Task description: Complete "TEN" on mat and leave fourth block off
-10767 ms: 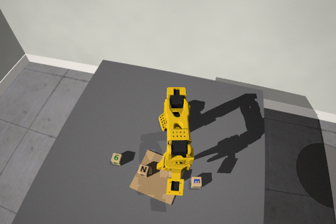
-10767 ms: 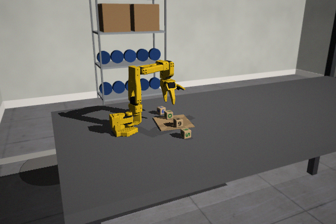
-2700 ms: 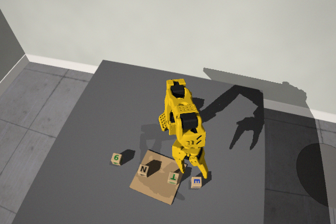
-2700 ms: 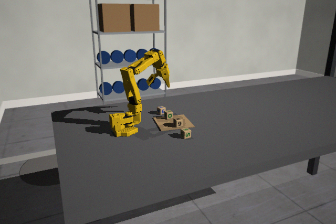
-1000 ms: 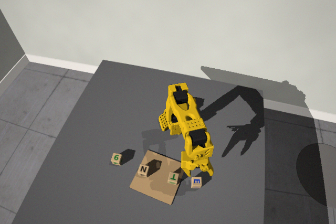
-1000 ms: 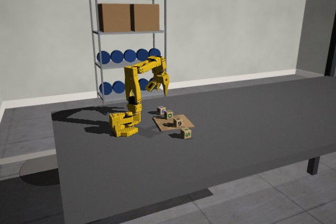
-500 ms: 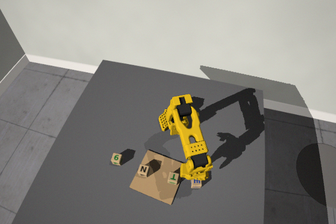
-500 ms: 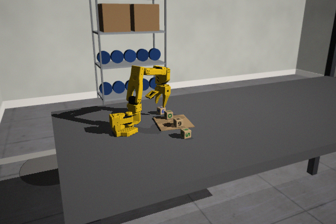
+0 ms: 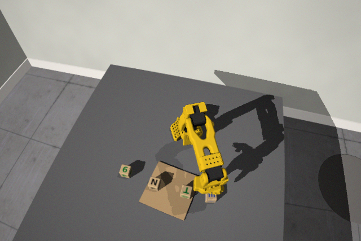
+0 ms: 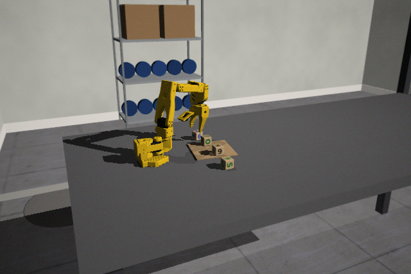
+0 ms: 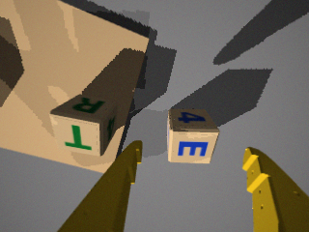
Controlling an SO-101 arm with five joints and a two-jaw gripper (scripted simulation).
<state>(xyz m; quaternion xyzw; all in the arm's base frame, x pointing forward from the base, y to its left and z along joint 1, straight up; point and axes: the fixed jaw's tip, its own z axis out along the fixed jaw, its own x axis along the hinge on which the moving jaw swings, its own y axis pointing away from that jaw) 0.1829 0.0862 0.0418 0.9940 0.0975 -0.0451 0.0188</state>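
The tan mat [image 9: 168, 193] lies on the dark table with the N block [image 9: 153, 183] and the T block [image 9: 185, 191] on it, a gap between them. The E block [image 9: 210, 196], blue E on top, stands on the table just off the mat's edge beside the T block. It also shows in the wrist view [image 11: 192, 136] and in the exterior view [image 10: 197, 135]. My gripper [image 10: 198, 129] hangs just above the E block, fingers apart on either side of it [image 11: 193, 150] and not touching it. The 9 block [image 9: 124, 170] lies off the mat on the N block's side.
The robot base [image 10: 151, 153] stands behind the mat. A metal shelf [image 10: 155, 42] with boxes and blue balls is off the table by the wall.
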